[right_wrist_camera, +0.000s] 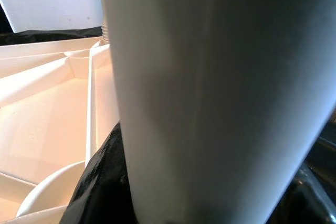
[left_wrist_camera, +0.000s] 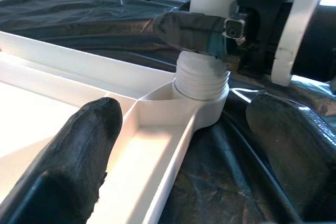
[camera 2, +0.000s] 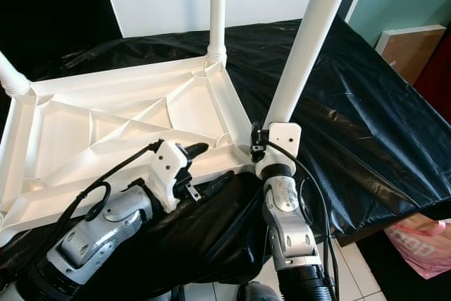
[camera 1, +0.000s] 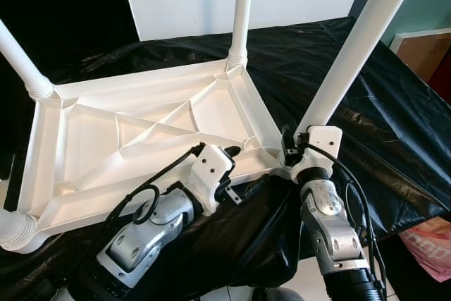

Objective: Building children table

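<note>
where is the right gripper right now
The right gripper is clamped around the base of the white plastic table leg at the near right corner of the upturned white plastic tabletop, right of the left gripper.

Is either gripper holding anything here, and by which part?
The right gripper clasps the near table leg just above its threaded base; the left gripper is open, holding nothing.
</note>
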Available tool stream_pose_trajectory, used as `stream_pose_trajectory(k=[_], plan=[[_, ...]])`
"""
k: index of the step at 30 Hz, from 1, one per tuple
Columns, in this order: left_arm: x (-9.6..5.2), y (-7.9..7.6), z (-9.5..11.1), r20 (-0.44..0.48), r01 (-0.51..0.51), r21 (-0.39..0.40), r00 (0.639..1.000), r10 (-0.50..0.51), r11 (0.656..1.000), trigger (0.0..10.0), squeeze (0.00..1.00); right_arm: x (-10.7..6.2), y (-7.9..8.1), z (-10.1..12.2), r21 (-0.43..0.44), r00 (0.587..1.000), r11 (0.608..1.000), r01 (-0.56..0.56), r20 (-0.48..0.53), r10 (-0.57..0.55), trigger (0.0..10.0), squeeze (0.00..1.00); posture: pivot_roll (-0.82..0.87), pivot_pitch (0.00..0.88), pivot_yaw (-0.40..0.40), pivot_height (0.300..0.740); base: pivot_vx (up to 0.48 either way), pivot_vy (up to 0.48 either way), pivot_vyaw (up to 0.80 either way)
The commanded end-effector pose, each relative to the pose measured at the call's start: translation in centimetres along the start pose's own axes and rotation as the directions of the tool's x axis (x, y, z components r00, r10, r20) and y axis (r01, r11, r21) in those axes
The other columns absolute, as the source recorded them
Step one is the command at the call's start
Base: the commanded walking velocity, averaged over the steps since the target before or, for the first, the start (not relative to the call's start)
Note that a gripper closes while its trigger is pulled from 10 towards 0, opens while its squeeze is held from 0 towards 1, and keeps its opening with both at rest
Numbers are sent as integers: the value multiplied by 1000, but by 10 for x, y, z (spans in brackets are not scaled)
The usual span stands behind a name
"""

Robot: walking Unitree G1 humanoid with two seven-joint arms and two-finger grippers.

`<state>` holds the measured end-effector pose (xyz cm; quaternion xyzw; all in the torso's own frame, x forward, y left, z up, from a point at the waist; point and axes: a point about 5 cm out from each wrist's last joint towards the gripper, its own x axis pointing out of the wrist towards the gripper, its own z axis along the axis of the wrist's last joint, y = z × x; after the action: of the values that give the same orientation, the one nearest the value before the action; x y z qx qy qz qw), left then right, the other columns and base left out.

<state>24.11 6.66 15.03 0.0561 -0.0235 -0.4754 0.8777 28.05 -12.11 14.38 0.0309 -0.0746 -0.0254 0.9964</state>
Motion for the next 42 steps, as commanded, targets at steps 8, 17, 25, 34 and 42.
stream_pose_trajectory(k=[8, 17, 25, 34, 42], plan=[[-1, -12, -2, -8, 220, 10, 976, -219, 976, 10000, 0, -8, -10, -12, 3, 998, 999, 36, -54, -36, 10000, 1000, -9, 114, -31, 740, 0, 0, 0], [-1, -9, -1, -8, 209, 14, 978, -209, 978, 10000, 0, -7, -13, -7, 14, 999, 999, -50, -14, 51, 10000, 976, -12, 120, -24, 740, 0, 0, 0], [1, -8, 0, -3, 212, 15, 977, -212, 977, 10000, 0, -5, -23, 0, 7, 976, 976, -216, 16, 215, 10000, 0, -22, 121, -16, 740, 0, 0, 0], [2, -6, 2, 0, 221, 22, 975, -221, 975, 10000, 0, 5, -34, 4, -59, 878, 876, -478, 0, 479, 10000, 0, -23, 123, -15, 740, 0, 0, 0], [4, -3, 4, 3, 220, 28, 975, -220, 975, 10000, 0, 16, -34, 5, -102, 759, 752, -651, -53, 649, 10000, 0, -18, 120, -13, 740, 0, 0, 0]])
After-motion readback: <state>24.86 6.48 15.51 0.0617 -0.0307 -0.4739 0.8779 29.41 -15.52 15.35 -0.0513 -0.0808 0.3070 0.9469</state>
